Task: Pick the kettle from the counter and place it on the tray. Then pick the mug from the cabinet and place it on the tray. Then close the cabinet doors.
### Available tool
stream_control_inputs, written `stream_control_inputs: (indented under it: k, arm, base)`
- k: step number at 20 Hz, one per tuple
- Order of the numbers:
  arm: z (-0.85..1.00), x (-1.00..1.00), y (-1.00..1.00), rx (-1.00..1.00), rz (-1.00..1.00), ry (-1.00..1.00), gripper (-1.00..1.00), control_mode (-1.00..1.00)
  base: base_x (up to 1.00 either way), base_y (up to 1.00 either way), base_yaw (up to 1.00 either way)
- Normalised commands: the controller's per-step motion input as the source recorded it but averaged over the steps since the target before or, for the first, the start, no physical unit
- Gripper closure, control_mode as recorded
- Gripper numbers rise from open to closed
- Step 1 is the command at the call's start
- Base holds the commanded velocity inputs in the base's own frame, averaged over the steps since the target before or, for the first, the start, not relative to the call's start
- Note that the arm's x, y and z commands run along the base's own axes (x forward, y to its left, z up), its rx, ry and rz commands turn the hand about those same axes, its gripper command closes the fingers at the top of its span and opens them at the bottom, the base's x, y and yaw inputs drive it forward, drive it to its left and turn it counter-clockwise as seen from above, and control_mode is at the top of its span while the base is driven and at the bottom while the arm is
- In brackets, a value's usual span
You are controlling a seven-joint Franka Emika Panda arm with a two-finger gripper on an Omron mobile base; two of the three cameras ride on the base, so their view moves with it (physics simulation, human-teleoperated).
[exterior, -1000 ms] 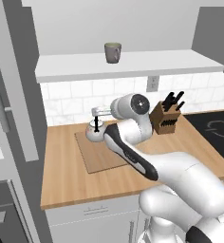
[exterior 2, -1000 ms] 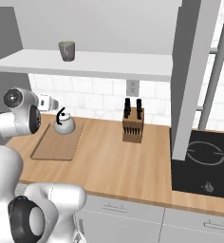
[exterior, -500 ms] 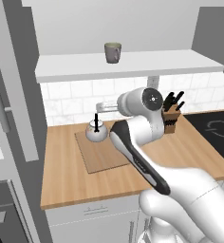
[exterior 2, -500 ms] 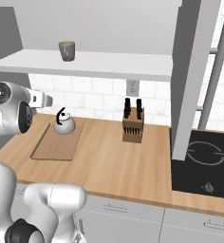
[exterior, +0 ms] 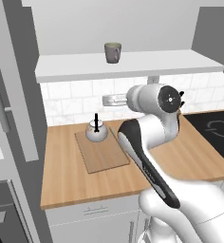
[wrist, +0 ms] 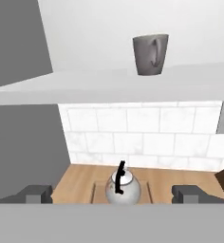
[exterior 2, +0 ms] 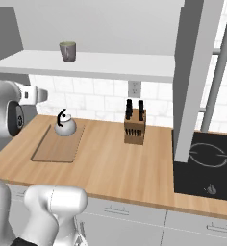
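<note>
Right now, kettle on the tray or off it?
On it: the kettle sits upright at the tray's far end, claw clear.

Arm (exterior: 152,133): glossy white rounded shells — dark grey-black band along link at 5 o'clock from elbow. Round dark joint cap (exterior: 170,97) with small pale centre mark. Gripper (wrist: 116,193): two small dark grey blocky fingertips.

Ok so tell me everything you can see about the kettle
The kettle is small, round and squat, whitish with a glossy look, topped by a thin black arched handle that stands upright. It sits upright at the back end of the wooden tray, near the tiled wall, resting on the tray alone. Nothing else touches it: in the hand view the open tool is above and apart from it. Its spout and any pattern are too small to make out.
</note>
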Motion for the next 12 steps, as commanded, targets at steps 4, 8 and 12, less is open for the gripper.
stream_control_inputs:
  k: [4, 8, 12]
  arm:
    - [0.69, -0.04, -0.21, 0.08, -0.04, -0.05, -1.0, -1.0]
    - [0.66, 0.02, -0.23, 0.07, 0.0, 0.0, -1.0, -1.0]
    - [0.52, 0.06, -0.23, 0.04, 0.0, 0.0, -1.0, -1.0]
  base:
    - [0.0, 0.0, 0.0]
    - [0.0, 0.0, 0.0]
    - [0.0, 0.0, 0.0]
